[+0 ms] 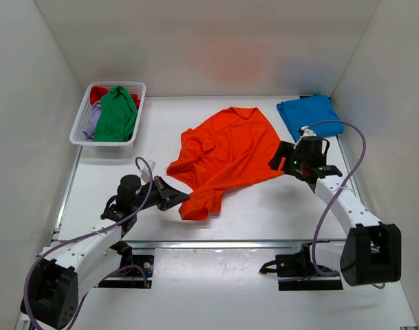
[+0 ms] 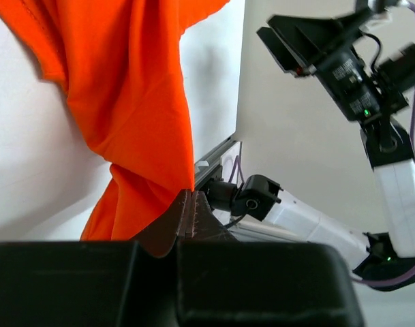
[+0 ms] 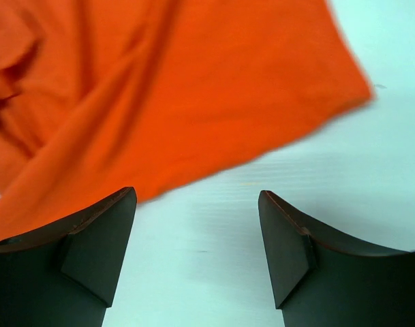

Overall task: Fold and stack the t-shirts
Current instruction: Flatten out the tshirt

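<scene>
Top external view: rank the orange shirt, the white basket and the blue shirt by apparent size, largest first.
1. orange shirt
2. white basket
3. blue shirt, somewhat smaller than the basket

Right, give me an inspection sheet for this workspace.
Surface: white table, no marks seen.
Job's things: orange t-shirt crumpled mid-table; blue t-shirt folded, far right; green t-shirt, red t-shirt and lilac t-shirt heaped in the white basket.
Clutter: white basket, far left; nothing else seen.
Jaws: left jaws shut on the orange t-shirt's near edge; right jaws open over bare table beside it.
Cables: purple cables loop off both arms, none on cloth.
Surroundings: white walls on three sides.
</scene>
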Controlling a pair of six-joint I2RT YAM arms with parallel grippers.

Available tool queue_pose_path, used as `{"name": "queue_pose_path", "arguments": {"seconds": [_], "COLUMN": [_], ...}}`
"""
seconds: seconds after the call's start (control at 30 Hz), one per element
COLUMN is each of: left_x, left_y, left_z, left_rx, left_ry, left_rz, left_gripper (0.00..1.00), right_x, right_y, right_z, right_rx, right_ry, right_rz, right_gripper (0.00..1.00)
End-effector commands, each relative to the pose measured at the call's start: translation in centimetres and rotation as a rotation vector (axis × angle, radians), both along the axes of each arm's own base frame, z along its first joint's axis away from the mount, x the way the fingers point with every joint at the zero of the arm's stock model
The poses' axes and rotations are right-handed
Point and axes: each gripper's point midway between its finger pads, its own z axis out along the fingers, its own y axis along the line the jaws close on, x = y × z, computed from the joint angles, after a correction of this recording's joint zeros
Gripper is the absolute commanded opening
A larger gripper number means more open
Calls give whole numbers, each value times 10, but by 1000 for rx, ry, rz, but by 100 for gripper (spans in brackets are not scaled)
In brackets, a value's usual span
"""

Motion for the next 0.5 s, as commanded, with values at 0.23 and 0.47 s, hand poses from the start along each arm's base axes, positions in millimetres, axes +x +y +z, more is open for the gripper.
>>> {"name": "queue_pose_path", "arguments": {"seconds": [0.23, 0.47], "left_x": [-9, -8], "left_y": [3, 13], "left_z": [-1, 2], "left_rx": [1, 0], "left_ry": [-15, -37], "left_rz": [-28, -2], "left_gripper": [0, 0], "right_x": [24, 56], "right_y": [-59, -80], "right_z": [-61, -80], "right_rx": [-99, -109], "right_ry": [206, 250], "right_rz": [-207, -312], "right_gripper": [71, 68]}}
